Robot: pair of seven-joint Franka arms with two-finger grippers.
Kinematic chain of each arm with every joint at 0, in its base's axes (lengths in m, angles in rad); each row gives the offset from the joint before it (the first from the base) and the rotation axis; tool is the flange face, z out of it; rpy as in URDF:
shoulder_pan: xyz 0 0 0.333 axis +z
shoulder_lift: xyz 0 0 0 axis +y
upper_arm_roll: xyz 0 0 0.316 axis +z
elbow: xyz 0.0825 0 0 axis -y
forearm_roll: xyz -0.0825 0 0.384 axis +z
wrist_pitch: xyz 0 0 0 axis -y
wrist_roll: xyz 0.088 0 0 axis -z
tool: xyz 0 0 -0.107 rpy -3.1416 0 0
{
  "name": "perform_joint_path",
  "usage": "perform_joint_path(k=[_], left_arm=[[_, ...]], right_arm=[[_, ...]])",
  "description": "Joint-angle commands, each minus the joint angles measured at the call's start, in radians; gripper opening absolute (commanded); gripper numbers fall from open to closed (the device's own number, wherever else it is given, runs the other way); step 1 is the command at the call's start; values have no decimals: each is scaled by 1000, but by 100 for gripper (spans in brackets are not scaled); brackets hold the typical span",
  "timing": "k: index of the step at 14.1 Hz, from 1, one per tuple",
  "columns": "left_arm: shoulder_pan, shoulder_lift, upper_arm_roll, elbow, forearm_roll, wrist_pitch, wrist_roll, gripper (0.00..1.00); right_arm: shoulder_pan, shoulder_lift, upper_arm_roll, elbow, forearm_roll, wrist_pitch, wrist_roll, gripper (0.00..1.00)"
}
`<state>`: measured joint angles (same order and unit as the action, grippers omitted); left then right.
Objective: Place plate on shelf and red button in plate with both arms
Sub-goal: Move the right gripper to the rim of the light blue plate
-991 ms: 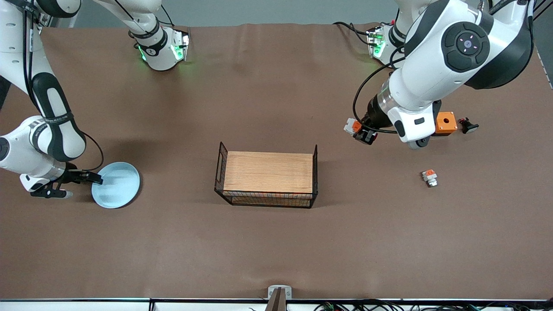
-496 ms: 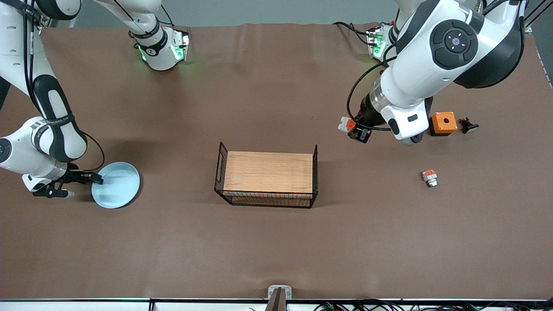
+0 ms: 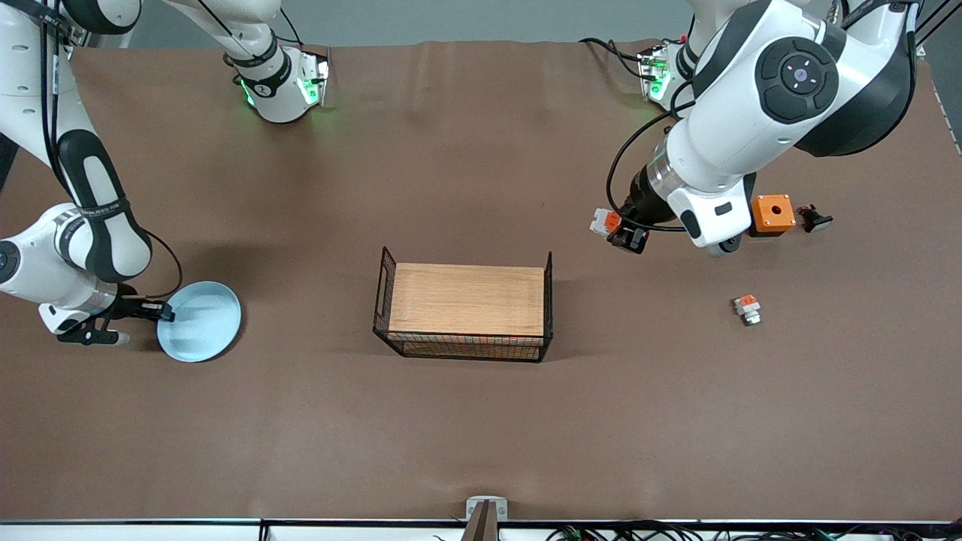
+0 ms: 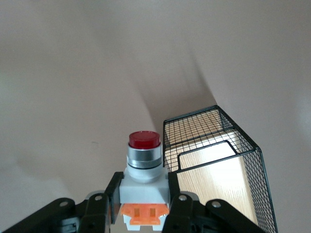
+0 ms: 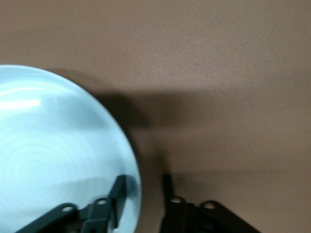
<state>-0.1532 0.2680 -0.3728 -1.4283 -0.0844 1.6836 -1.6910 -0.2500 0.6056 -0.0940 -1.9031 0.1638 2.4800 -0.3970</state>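
The pale blue plate (image 3: 203, 323) lies on the brown table at the right arm's end. My right gripper (image 3: 167, 312) is closing on its rim, one finger over the plate's inside and one outside, as the right wrist view shows, with the gripper (image 5: 145, 194) at the plate's (image 5: 53, 155) edge. My left gripper (image 3: 627, 239) is shut on the red button (image 3: 605, 222) and holds it above the table, between the rack and the orange box. In the left wrist view the gripper (image 4: 145, 204) clamps the button (image 4: 144, 160) by its white body, red cap pointing away.
A black wire rack with a wooden top (image 3: 466, 300) stands mid-table and shows in the left wrist view (image 4: 218, 179). At the left arm's end lie an orange square box (image 3: 773, 213), a small black part (image 3: 814, 218) and a white-and-orange part with a silvery tip (image 3: 747, 309).
My left gripper has held the red button almost still. My right gripper has started closing on the plate's rim.
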Motion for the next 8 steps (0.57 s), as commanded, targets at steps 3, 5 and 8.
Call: perform_joint_path(k=[3,5,8], left_arm=[[3,-3,2,2,0,7,-15,28],[4,-4,2,2,-1,7,-15,28],[4,-4,3,2,-2,7,-16,28]], right_arm=[[-12,-1,10,-2,20,-4,-14,14],[-12,-7,10,2,20,-12,-14,5],[-12,-13,10,62,20,-108,-13,3]])
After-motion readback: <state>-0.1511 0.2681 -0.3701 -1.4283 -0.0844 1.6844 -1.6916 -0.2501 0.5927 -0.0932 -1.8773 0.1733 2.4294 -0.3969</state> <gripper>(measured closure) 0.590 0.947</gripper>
